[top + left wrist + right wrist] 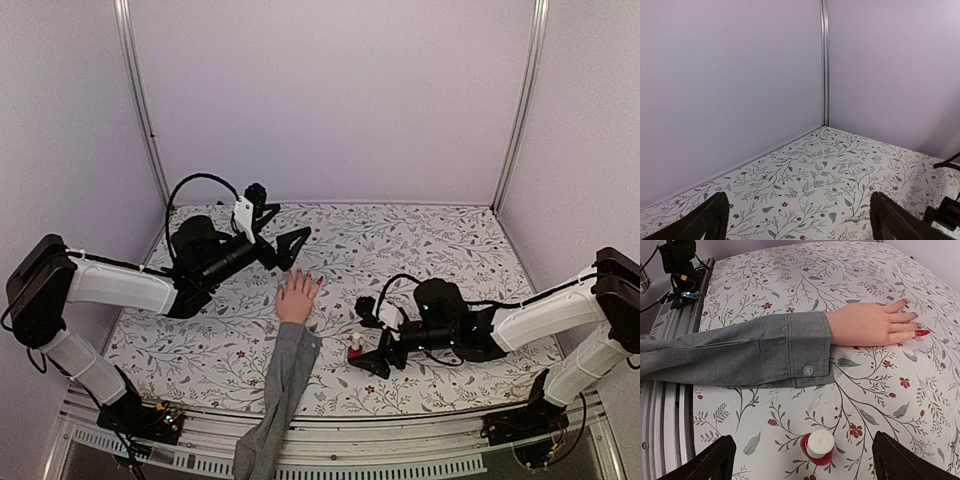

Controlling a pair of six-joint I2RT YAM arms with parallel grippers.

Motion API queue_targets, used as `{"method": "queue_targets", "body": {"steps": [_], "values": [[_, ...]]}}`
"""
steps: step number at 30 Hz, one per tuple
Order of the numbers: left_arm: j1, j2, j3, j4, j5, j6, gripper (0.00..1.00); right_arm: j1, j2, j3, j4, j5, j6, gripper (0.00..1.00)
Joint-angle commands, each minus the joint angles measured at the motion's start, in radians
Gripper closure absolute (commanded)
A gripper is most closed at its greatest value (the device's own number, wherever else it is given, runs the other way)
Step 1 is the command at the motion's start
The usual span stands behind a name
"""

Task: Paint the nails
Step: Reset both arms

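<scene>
Right gripper [802,456] gapes wide around the capped polish bottle [818,446] by the table's near edge, gripping nothing. Left gripper [797,220] is open and empty. The nails [921,333] lie mid-table, one seemingly red. Steady the bottle squarely before uncapping.

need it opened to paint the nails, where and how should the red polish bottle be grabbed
Probably the white cap of the red polish bottle, pinched sideways, coming from the right: it stands upright, the cap is round, and the sleeve lies to its left.
</scene>
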Motion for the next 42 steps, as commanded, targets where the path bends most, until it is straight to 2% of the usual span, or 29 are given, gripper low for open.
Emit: {"method": "queue_targets", "body": {"steps": [1,7,12,16,19,24,27,32,42], "values": [[0.014,-0.033,0.058,-0.089,-0.01,0.005,0.0,0.004,-0.092,0.012,-0.062,-0.048,0.018,0.01],[0.026,-0.025,0.142,-0.241,0.017,-0.033,0.0,-0.025,-0.222,0.057,-0.148,-0.056,0.031,0.01],[0.077,-0.009,0.221,-0.394,0.048,-0.133,0.0,-0.141,-0.281,0.141,-0.172,-0.067,0.086,0.01],[0.132,0.045,0.328,-0.591,-0.076,-0.237,0.0,-0.259,-0.297,0.213,-0.164,-0.073,0.156,0.01],[0.159,0.079,0.391,-0.722,-0.162,-0.252,0.0,-0.33,-0.303,0.26,-0.146,-0.035,0.204,0.01],[0.219,0.1,0.392,-0.789,-0.243,-0.28,0.0,-0.47,-0.27,0.315,-0.105,-0.04,0.255,0.01],[0.268,0.107,0.373,-0.807,-0.244,-0.31,0.0,-0.542,-0.22,0.328,-0.081,-0.045,0.271,0.01],[0.289,0.084,0.293,-0.78,-0.307,-0.304,0.0,-0.672,-0.15,0.261,0.023,-0.108,0.339,0.01],[0.29,0.088,0.164,-0.677,-0.29,-0.352,0.0,-0.709,-0.109,0.083,0.184,-0.099,0.348,0.01]]}}
